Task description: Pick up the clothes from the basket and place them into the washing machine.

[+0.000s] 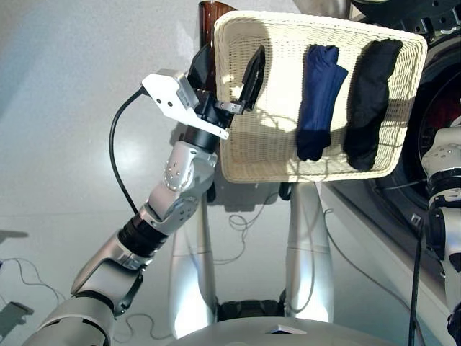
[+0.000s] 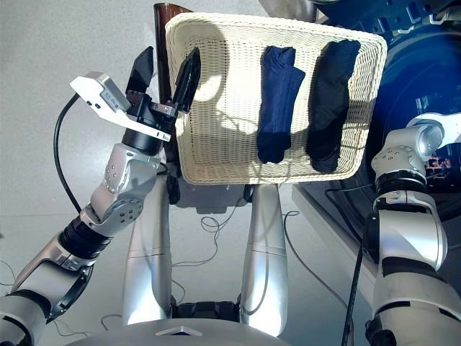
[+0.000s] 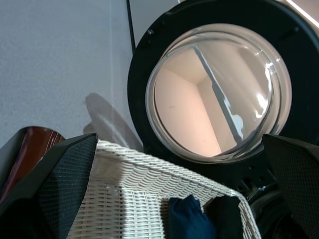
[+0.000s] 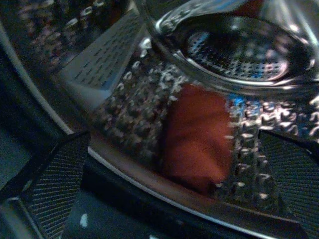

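The cream-white basket [image 1: 259, 144] holds a navy blue bundle [image 1: 320, 101] and a black bundle [image 1: 371, 101] side by side in its right half. My left gripper [image 1: 230, 72] is open and straddles the basket's left rim, one finger inside and one outside, holding nothing. The washing machine [image 2: 407, 79] stands at the right, and its round glass door [image 3: 219, 94] shows in the left wrist view. My right arm [image 2: 407, 166] reaches toward the machine. In the right wrist view the right gripper [image 4: 169, 137] is open at the drum [image 4: 134, 99], where a coral-red bundle [image 4: 197, 139] lies untouched.
A dark brown object [image 1: 212, 14] stands just behind the basket's left corner. Thin cables [image 1: 245, 223] lie on the grey floor below the basket. A black cable [image 1: 119, 151] loops out from my left wrist.
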Motion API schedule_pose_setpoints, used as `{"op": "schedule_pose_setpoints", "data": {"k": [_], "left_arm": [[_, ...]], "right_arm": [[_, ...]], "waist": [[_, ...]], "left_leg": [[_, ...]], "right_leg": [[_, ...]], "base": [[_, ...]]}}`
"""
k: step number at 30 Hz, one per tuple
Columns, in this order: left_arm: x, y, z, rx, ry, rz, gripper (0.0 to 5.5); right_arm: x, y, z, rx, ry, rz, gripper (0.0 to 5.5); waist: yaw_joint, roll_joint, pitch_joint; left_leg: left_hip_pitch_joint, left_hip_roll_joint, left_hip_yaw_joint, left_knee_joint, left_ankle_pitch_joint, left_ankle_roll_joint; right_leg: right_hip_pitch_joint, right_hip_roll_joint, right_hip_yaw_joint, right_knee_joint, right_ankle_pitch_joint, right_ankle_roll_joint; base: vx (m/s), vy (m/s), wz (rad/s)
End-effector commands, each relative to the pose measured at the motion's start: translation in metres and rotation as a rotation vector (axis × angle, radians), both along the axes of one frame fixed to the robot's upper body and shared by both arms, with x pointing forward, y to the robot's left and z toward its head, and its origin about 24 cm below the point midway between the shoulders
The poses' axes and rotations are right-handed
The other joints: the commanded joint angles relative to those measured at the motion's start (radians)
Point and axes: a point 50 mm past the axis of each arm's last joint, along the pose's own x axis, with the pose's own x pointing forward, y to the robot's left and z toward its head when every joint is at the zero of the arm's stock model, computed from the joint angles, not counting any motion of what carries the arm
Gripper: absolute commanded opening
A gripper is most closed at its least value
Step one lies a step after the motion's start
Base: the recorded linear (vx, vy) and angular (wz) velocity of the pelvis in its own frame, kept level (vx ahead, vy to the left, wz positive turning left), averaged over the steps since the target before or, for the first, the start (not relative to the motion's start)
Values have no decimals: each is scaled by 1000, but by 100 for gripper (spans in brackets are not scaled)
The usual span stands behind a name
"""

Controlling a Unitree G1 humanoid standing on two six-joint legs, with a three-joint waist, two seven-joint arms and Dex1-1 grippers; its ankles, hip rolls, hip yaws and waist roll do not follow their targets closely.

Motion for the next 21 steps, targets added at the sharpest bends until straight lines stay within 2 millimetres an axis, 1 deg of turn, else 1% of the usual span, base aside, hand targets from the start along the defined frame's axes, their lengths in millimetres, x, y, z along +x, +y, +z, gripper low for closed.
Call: {"op": "schedule_pose_setpoints", "data": {"k": [1, 5, 7, 10, 11, 12, 13, 14, 15, 16, 17, 18, 19, 20, 21], "left_arm": [[-25, -3, 20, -101, -127, -90, 550], [-22, -2, 18, -117, -110, -76, 550], [-19, -1, 13, -125, -82, -63, 550], [-12, 2, 5, -102, -52, -1, 550], [-7, 3, -3, -89, -12, 32, 550], [-7, 3, -4, -88, -11, 33, 550], [-3, 4, -13, -94, 40, 49, 550], [1, 4, -21, -97, 86, 64, 550], [6, 4, -34, -90, 148, 92, 550], [9, 4, -45, -58, 193, 120, 550], [15, 5, -64, 10, 255, 171, 550], [14, 5, -64, 10, 255, 171, 550], [16, 5, -75, 62, 282, 201, 550], [20, 5, -87, 142, 305, 230, 550], [20, 4, -87, 142, 305, 230, 550]], "right_arm": [[-5, 5, 14, -157, -60, 9, 550], [2, 29, -1, -174, -64, 88, 550], [4, 47, -9, -212, -67, 147, 550], [7, 78, -16, -279, -79, 256, 550], [7, 103, -19, -301, -122, 347, 550], [6, 104, -20, -301, -120, 346, 550], [4, 121, -24, -323, -134, 412, 550], [2, 133, -25, -330, -159, 450, 550], [-2, 149, -25, -349, -188, 508, 550], [-7, 159, -24, -383, -205, 548, 550], [-14, 172, -19, -448, -245, 607, 550], [-15, 173, -19, -448, -243, 607, 550], [-21, 184, -13, -501, -274, 655, 550], [-29, 196, -1, -601, -319, 697, 550], [-29, 196, -1, -601, -319, 696, 550]], "waist": [[-28, 17, -16], [-30, 13, -16], [-32, 10, -16], [-37, 2, -16], [-41, -2, -16], [-41, -4, -16], [-45, -8, -16], [-48, -11, -16], [-52, -15, -16], [-56, -19, -16], [-63, -25, -16], [-63, -25, -16], [-67, -31, -16], [-73, -38, -16], [-73, -38, -16]], "left_leg": [[96, 45, 42, -117, 17, -58], [120, 45, 47, -127, 18, -53], [127, 44, 49, -126, 19, -50], [138, 45, 52, -126, 19, -46], [141, 47, 54, -125, 20, -44], [144, 46, 55, -126, 20, -44], [147, 48, 55, -128, 22, -42], [148, 48, 56, -129, 23, -42], [152, 48, 58, -136, 27, -40], [156, 49, 59, -141, 29, -40], [162, 51, 61, -152, 34, -41], [163, 51, 62, -153, 35, -41], [167, 53, 64, -156, 38, -42], [173, 57, 65, -159, 41, -43], [173, 57, 66, -159, 41, -43]], "right_leg": [[45, 31, 26, -50, -41, 4], [68, 34, 33, -68, -37, 4], [74, 37, 36, -67, -36, 3], [82, 40, 39, -71, -34, 2], [85, 41, 39, -72, -33, 1], [87, 40, 40, -72, -33, 1], [88, 42, 41, -73, -33, 1], [89, 43, 42, -73, -31, 0], [93, 44, 43, -80, -29, -1], [97, 44, 43, -83, -27, -1], [99, 45, 43, -89, -24, -1], [100, 45, 43, -89, -24, -1], [99, 46, 43, -89, -24, -1], [102, 48, 42, -89, -24, -1], [103, 48, 42, -89, -24, -1]], "base": [[0, 0, 0], [0, 0, 0], [0, 0, 0], [0, 0, 0], [0, 0, 0], [0, 0, 0], [0, 0, 0], [0, 0, 0], [0, 0, 0], [0, 0, 0], [0, 0, 0], [0, 0, 0], [0, 0, 0], [0, 0, 0], [0, 0, 0]]}}
